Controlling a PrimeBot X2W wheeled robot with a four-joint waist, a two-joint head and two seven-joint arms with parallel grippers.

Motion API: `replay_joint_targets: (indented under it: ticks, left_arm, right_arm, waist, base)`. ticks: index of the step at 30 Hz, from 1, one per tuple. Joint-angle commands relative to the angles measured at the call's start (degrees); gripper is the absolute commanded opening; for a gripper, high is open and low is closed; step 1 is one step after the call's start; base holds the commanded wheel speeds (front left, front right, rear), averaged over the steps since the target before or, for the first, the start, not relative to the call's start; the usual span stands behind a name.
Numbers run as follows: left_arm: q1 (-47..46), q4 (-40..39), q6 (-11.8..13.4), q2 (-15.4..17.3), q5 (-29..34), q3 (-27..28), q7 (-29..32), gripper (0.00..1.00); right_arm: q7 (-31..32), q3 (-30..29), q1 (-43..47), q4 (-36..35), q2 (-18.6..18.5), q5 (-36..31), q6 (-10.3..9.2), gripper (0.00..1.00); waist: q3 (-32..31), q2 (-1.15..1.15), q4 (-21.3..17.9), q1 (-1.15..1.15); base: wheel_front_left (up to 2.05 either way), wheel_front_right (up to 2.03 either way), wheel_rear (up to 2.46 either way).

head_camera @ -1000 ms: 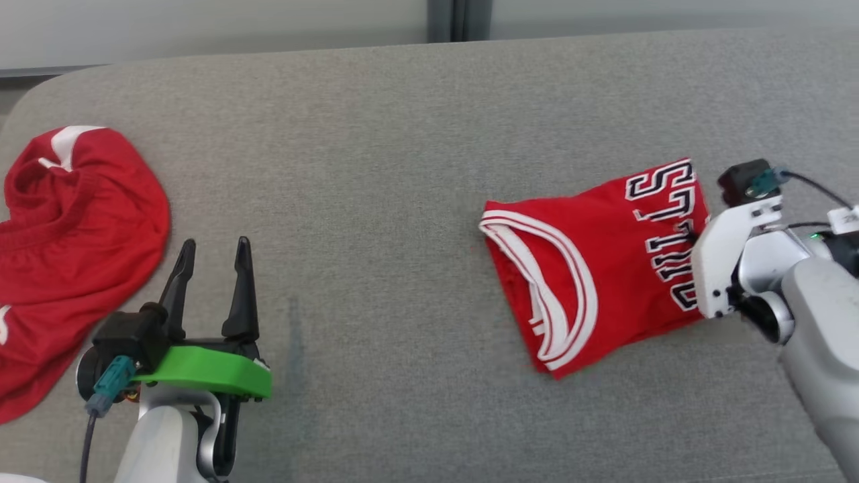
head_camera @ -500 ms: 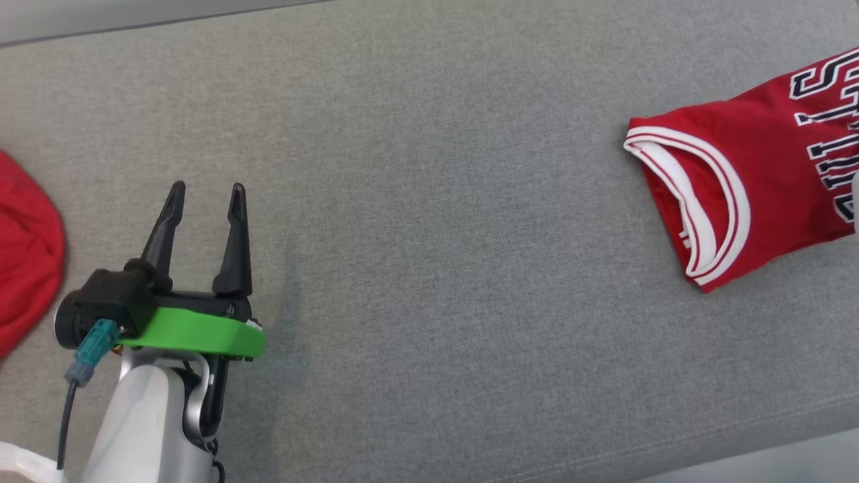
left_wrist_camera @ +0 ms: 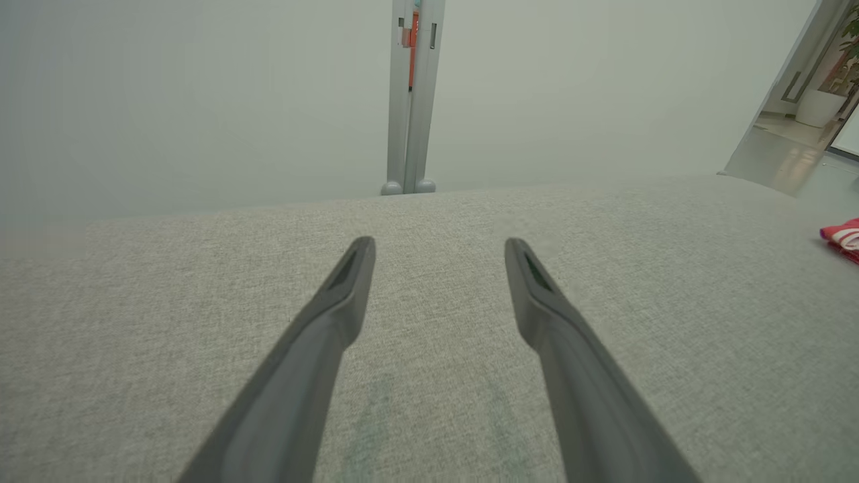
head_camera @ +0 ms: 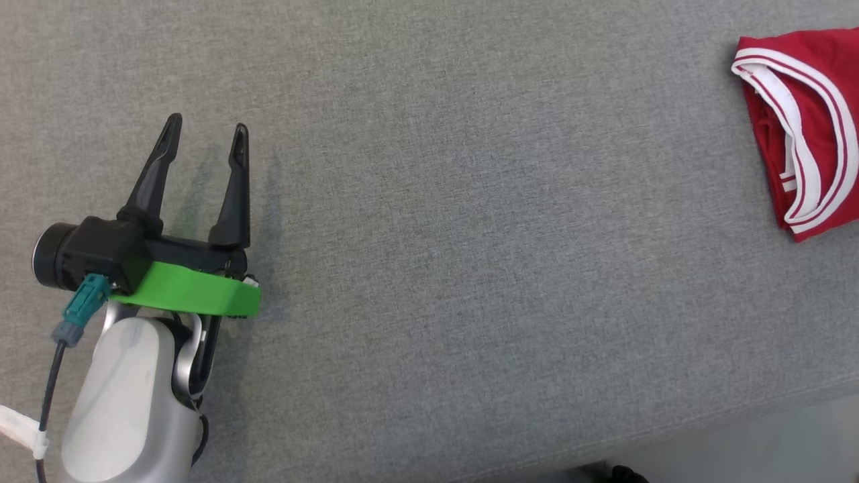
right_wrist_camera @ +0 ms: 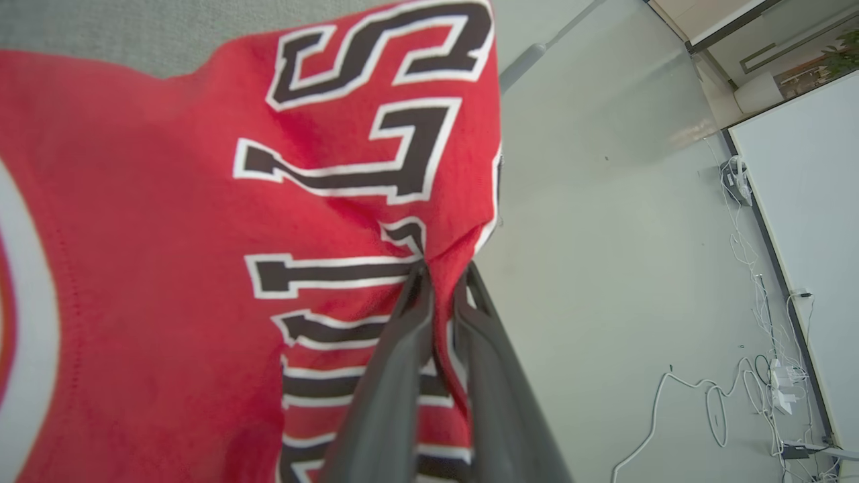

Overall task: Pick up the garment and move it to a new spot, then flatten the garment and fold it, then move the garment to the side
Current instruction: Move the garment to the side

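jersey point(right_wrist_camera: 168, 235) | pinched by right fingers point(right_wrist_camera: 389, 382) | grey fabric surface point(head_camera: 470, 235) | cable-strewn floor point(right_wrist_camera: 604, 201) beyond

The jersey point(head_camera: 802, 100) lay on the couch point(head_camera: 470, 235) near its right edge, with the right gripper point(right_wrist_camera: 443, 276) at its hem. The left gripper point(head_camera: 207, 127) was over the couch's left part, well apart.

The left gripper point(head_camera: 205, 131) is at the lower left of the head view. Its two dark fingers point(head_camera: 149, 181) point up and are spread apart, with nothing between them. Behind them are a green wrist band point(head_camera: 188, 295) and a pale grey arm point(head_camera: 121, 402). The right gripper point(right_wrist_camera: 443, 272) has its fingers pressed close together, pinching the edge of the red shirt point(right_wrist_camera: 168, 235).
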Motion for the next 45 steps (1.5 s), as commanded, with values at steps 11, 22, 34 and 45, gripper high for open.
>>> replay_joint_targets:
  ticks: [11,22,34,45]
  left_arm:
    - [0.3,-0.1,-0.1,1.1,0.3,0.0,0.0,1.00]
    - [3.5,1.5,-0.1,-1.2,-0.4,1.8,0.0,1.00]
    - [11.2,4.8,-0.1,-4.5,-0.7,5.3,0.0,1.00]
    - [16.5,7.9,-0.1,-6.5,-0.6,7.5,0.0,1.00]
  right_arm:
    - [-5.3,-7.6,-0.2,1.7,3.5,-9.0,-0.12,1.00]
    - [-14.0,-6.1,3.2,-2.2,10.5,-8.8,-0.12,1.00]
    - [-20.3,-5.8,17.6,-16.7,23.8,-3.2,-0.12,1.00]
    - [-20.2,-4.6,31.3,-26.9,30.5,-0.3,-0.12,1.00]
  waist:
    - [-0.1,0.00,1.0,-0.01]
    - [-6.8,0.00,3.0,-0.01]
    - [-18.5,0.00,6.2,-0.01]
    - [-26.1,0.00,7.2,-0.01]
  base:
    - [0.00,0.00,0.00]
    - [0.00,0.00,0.00]
    - [0.00,0.00,0.00]
    - [0.00,0.00,0.00]
